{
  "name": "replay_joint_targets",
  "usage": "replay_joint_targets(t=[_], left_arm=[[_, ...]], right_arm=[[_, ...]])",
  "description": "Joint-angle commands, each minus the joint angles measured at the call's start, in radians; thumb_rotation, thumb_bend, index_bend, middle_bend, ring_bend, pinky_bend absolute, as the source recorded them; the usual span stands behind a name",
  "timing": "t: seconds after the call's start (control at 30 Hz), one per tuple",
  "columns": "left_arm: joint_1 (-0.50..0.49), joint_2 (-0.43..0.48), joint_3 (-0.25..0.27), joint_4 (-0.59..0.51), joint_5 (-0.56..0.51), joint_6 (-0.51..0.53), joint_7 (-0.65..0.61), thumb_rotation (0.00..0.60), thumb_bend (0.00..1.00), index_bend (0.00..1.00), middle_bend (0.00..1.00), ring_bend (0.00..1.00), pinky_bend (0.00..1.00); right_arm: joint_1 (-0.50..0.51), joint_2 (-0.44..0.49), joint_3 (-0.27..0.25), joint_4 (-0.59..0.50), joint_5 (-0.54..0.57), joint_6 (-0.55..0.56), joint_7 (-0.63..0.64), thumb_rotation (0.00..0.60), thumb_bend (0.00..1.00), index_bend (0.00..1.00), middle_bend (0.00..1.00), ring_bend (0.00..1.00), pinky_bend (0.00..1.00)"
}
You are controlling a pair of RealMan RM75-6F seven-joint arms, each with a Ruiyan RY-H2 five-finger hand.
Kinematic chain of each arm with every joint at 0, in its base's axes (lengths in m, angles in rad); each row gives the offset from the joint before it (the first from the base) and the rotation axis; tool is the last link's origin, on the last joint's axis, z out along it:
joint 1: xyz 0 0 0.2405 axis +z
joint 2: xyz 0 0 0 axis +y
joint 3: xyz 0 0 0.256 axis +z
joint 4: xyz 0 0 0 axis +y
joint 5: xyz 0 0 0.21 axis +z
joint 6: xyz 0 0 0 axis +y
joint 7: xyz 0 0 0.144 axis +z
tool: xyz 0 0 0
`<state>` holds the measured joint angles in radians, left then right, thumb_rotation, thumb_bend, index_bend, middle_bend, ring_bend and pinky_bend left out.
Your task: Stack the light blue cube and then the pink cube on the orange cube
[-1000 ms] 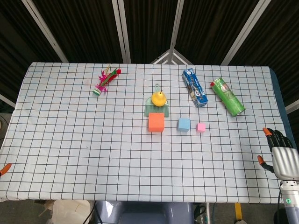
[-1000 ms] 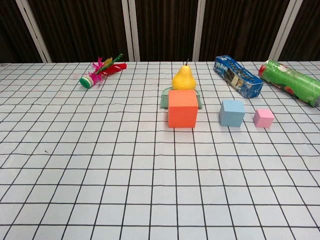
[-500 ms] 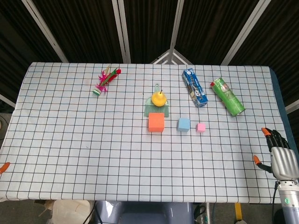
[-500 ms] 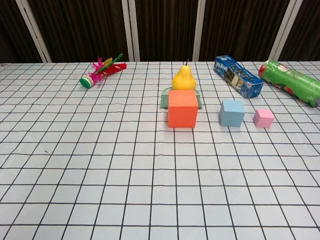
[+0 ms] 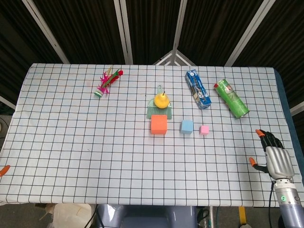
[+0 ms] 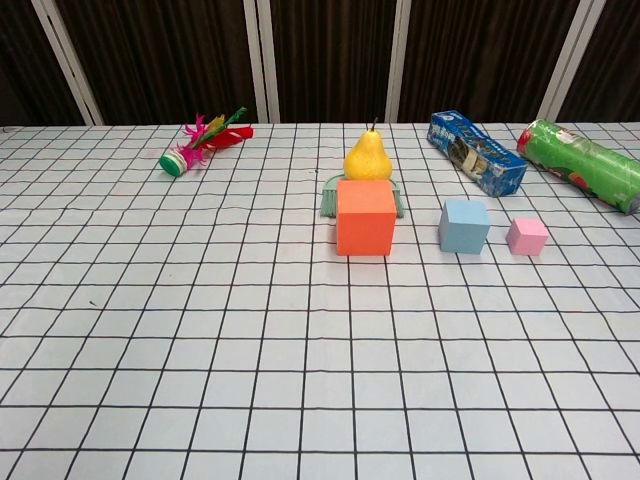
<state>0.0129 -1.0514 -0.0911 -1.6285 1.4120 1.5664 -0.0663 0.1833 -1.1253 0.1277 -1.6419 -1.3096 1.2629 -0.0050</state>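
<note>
The orange cube (image 5: 158, 125) (image 6: 365, 217) stands mid-table, in front of a pear. To its right sits the smaller light blue cube (image 5: 186, 126) (image 6: 464, 225), then the small pink cube (image 5: 204, 129) (image 6: 527, 236), all three apart on the checked cloth. My right hand (image 5: 272, 156) hovers over the table's right front edge, well right of the pink cube, its fingers apart and holding nothing. Only an orange fingertip (image 5: 4, 170) of my left hand shows at the far left edge of the head view. The chest view shows neither hand.
A yellow pear (image 5: 161, 99) rests on a green brush (image 5: 158, 110) just behind the orange cube. A blue packet (image 5: 197, 89) and a green can (image 5: 232, 98) lie at the back right, a feathered shuttlecock (image 5: 106, 81) at the back left.
My right hand has moved left and slightly forward, onto the table's right edge. The cubes have not moved.
</note>
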Motion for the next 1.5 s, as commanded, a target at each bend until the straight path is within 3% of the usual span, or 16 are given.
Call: replay_joint_targets(t=[0.03,0.13,0.33,0.43,0.57,0.73,0.9,1.2,1.37,1.5], left_arm=[[0.000,0.000,0.001,0.000,0.000,-0.001,-0.001,0.600,0.16,0.08,0.00,0.00,0.00],[0.000,0.001,0.002,0.001,0.002,-0.002,-0.002,0.600,0.16,0.08,0.00,0.00,0.00],[0.001,0.001,0.003,-0.001,0.004,0.000,-0.004,0.600,0.16,0.08,0.00,0.00,0.00],[0.003,0.002,0.004,-0.001,0.003,0.001,-0.006,0.600,0.16,0.08,0.00,0.00,0.00],[0.004,0.004,0.003,0.001,-0.001,-0.001,-0.012,0.600,0.16,0.09,0.00,0.00,0.00],[0.002,0.006,0.004,0.004,0.001,-0.005,-0.017,0.600,0.16,0.09,0.00,0.00,0.00],[0.004,0.006,0.004,0.004,0.000,-0.003,-0.018,0.600,0.16,0.09,0.00,0.00,0.00],[0.006,0.004,0.004,0.001,0.001,0.002,-0.012,0.600,0.16,0.09,0.00,0.00,0.00],[0.006,0.002,0.006,-0.003,0.003,0.002,-0.003,0.600,0.16,0.09,0.00,0.00,0.00],[0.008,0.002,0.003,-0.001,-0.004,0.004,-0.005,0.600,0.16,0.09,0.00,0.00,0.00]], right_arm=[[0.048,0.003,0.015,0.002,0.007,-0.032,-0.120,0.600,0.36,0.00,0.08,0.00,0.09],[0.088,-0.003,0.010,0.000,-0.005,-0.066,-0.221,0.600,0.36,0.00,0.08,0.00,0.09],[0.137,-0.019,0.000,-0.069,0.000,-0.131,-0.280,0.600,0.36,0.00,0.08,0.00,0.09],[0.190,-0.077,0.024,-0.109,0.074,-0.201,-0.292,0.600,0.36,0.00,0.08,0.00,0.09],[0.227,-0.140,0.055,-0.113,0.163,-0.211,-0.333,0.600,0.37,0.02,0.07,0.00,0.09],[0.276,-0.227,0.096,-0.093,0.288,-0.201,-0.384,0.520,0.52,0.09,0.07,0.00,0.09],[0.297,-0.267,0.109,-0.075,0.351,-0.180,-0.413,0.512,0.63,0.12,0.07,0.00,0.09],[0.316,-0.314,0.109,-0.051,0.403,-0.148,-0.438,0.509,0.63,0.13,0.07,0.00,0.09],[0.345,-0.348,0.109,-0.028,0.407,-0.144,-0.468,0.507,0.63,0.04,0.06,0.00,0.09],[0.383,-0.353,0.111,-0.024,0.430,-0.163,-0.524,0.521,0.51,0.00,0.06,0.00,0.09]])
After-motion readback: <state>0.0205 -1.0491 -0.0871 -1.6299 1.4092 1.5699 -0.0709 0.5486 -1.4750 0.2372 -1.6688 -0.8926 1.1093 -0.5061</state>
